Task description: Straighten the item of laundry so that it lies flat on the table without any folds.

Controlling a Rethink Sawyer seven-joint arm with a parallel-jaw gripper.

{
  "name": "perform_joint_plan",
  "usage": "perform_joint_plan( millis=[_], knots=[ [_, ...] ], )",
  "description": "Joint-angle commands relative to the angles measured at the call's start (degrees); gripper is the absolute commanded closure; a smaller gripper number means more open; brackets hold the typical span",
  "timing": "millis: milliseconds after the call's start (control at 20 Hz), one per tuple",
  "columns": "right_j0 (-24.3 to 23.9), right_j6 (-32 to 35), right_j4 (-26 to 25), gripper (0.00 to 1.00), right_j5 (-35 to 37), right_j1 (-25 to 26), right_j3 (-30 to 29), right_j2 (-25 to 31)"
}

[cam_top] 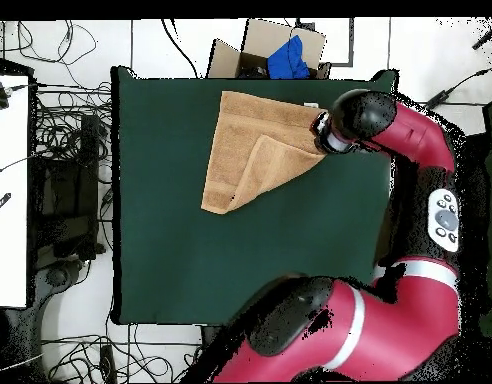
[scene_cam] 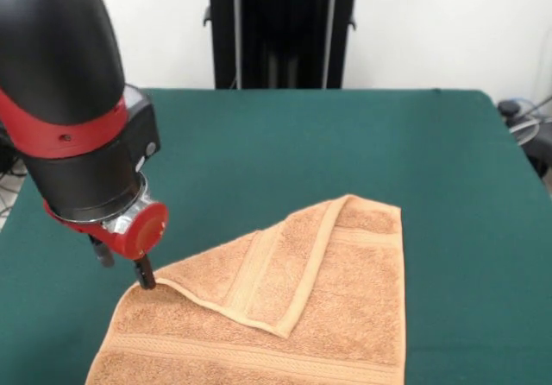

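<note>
The orange-tan towel point(scene_cam: 345, 299) lies at the near side of the dark green table point(scene_cam: 302, 143). One corner is folded diagonally over the rest, so a triangular flap lies on top. My gripper point(scene_cam: 123, 266) hangs over the table at the towel's left edge. Its two fingers stand apart, and the right fingertip point(scene_cam: 144, 274) touches the tip of the folded flap. In the overhead view the towel point(cam_top: 255, 150) lies at the top edge of the table point(cam_top: 240, 250), and the arm's head point(cam_top: 340, 125) hides the gripper at the towel's right corner.
The robot's black pedestal point(scene_cam: 280, 31) stands behind the table's far edge. In the overhead view, a cardboard box holding something blue point(cam_top: 285, 55) sits past the table's top edge, cables point(cam_top: 70, 130) lie on the floor at the left, and a white desk point(cam_top: 8, 200) stands further left.
</note>
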State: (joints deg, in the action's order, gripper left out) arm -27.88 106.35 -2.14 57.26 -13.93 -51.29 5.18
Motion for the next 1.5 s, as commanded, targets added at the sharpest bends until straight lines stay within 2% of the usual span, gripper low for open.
perform_joint_plan(
  millis=[50, 400, 600, 750, 1000, 1250, 1500],
  knots=[
    [-2.3, -10.8, 5.8, 0.0, 3.1, -2.0, -12.7, 13.8],
    [-2.1, -9.1, 6.5, 0.0, 5.8, -0.2, -10.0, 14.5],
    [0.1, -4.0, 4.9, 0.0, 7.6, 0.2, -7.0, 11.2],
    [2.8, 2.1, 2.7, 0.0, 8.7, -0.7, -4.3, 6.4],
    [5.6, 10.2, 2.2, 0.0, 2.4, -4.1, -8.0, 1.0],
    [7.3, 12.2, 2.5, 0.0, -1.2, -5.0, -9.6, -1.4],
    [7.5, 10.2, 2.5, 0.0, -6.0, -4.6, -9.4, -1.9]
  ],
)
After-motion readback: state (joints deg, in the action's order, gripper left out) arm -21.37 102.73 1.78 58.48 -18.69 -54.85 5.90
